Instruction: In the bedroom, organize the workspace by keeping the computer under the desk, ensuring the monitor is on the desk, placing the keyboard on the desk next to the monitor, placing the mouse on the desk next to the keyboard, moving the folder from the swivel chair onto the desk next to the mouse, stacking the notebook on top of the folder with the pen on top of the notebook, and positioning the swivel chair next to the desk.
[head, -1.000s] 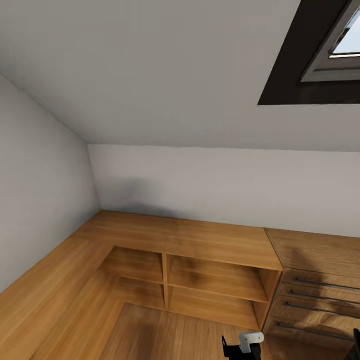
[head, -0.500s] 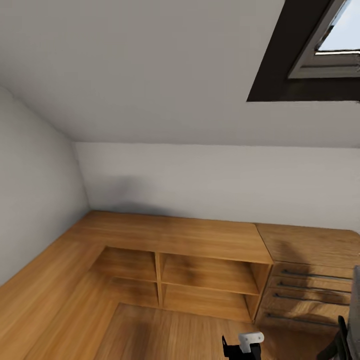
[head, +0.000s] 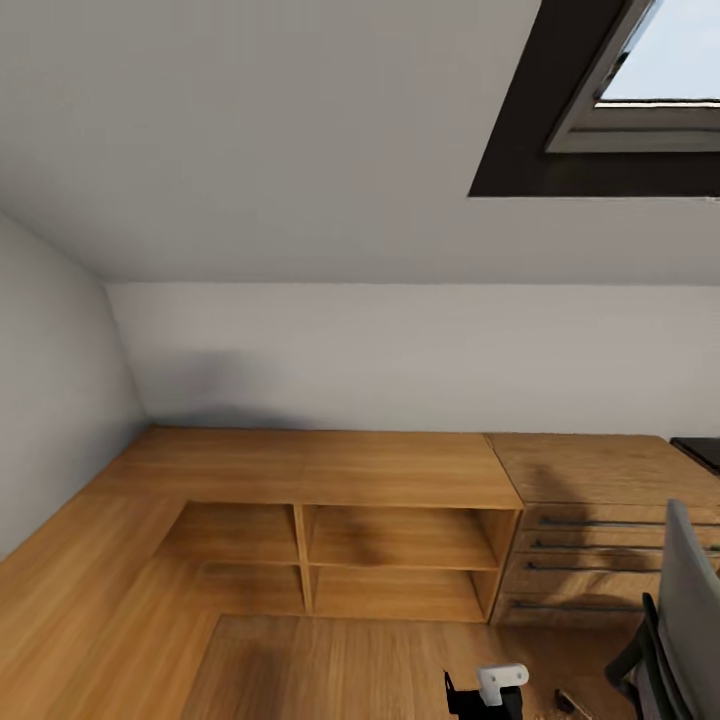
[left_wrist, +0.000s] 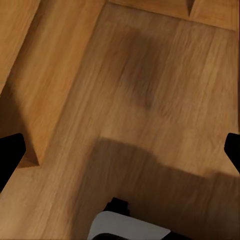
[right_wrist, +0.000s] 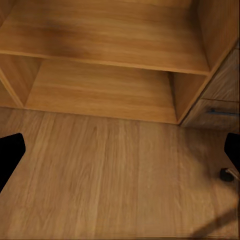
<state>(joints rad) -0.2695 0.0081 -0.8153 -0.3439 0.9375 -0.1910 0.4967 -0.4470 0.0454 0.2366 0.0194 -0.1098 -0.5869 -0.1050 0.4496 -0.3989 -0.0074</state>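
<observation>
View, head camera: pans rightward against the earlier frames; the whole scene slides left, so this is the robot turning, not furniture moving.

Swivel chair (head: 685, 610): grey back and black frame now stand at the lower right edge of the head view, where a second ago there was barely a dark sliver. One castor (right_wrist: 227, 174) shows in the right wrist view, on the wood floor (head: 330, 670) just beside the dresser (head: 600, 530).

Desk (head: 700, 450): a black corner enters at the far right edge, beyond the dresser top; not in the earlier frames. Judged to be the task's desk, too little showing to be sure.

Low open shelf unit (head: 340, 545): light wood, compartments bare, against the wall; sits further left in frame than before.

Skylight (head: 650, 90): more of it in frame at upper right.

Left claw (left_wrist: 120, 150): black fingertips at opposite edges of its wrist view, spread wide apart, nothing between them, floor beneath.

Right claw (right_wrist: 120, 155): likewise spread wide, holding nothing, facing the shelf unit's foot and the dresser's drawers.

Meaning for the task: judged as a transit step, the turn bringing chair and desk into range.
</observation>
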